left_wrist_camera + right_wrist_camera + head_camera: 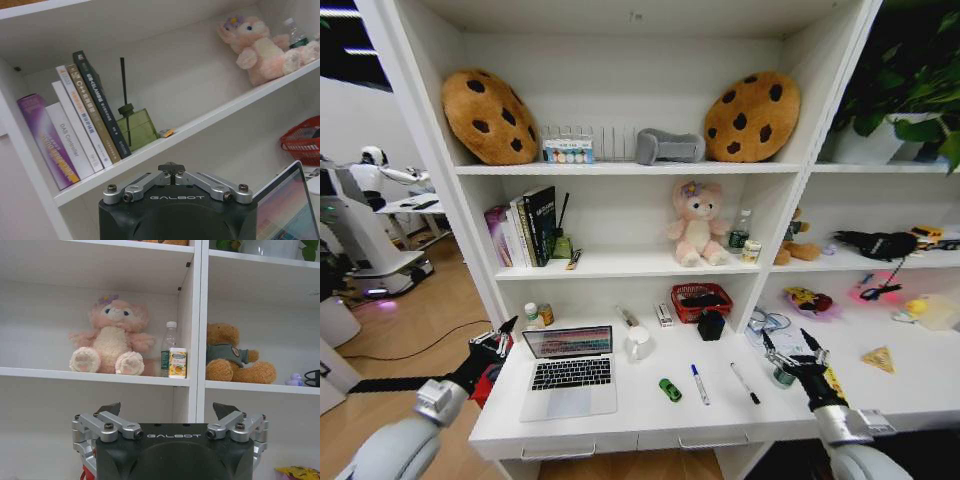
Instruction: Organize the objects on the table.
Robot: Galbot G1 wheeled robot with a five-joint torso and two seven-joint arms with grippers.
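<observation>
My left gripper (503, 335) hovers at the table's (640, 415) left edge, fingertips together, a state my left wrist view confirms with both tips meeting at a point (171, 169). My right gripper (792, 347) hangs over the table's right part, fingers spread apart; the right wrist view shows the 2 tips (114, 409) standing wide.

Just beside my left gripper, toward my right one, sits the silver laptop (568, 374), lid open, screen lit, black keys showing. Between my 2 grippers lie a tiny green toy (670, 390), a blue-capped marker (700, 384) and a black marker (745, 383), each apart from the others on the white top. Beyond the laptop stands a white mug (639, 343), and farther back a red basket (701, 301) and 2 small bottles (538, 315) near the shelf wall.

The left wrist view shows the book spines (75, 130) upright and leaning, a green glass bottle (136, 127) with a dark stick, and a corner of the laptop screen (287, 210). The right wrist view shows a brown bear (232, 357) in the next compartment, past the pink plush (112, 340) and a clear bottle (170, 347).
</observation>
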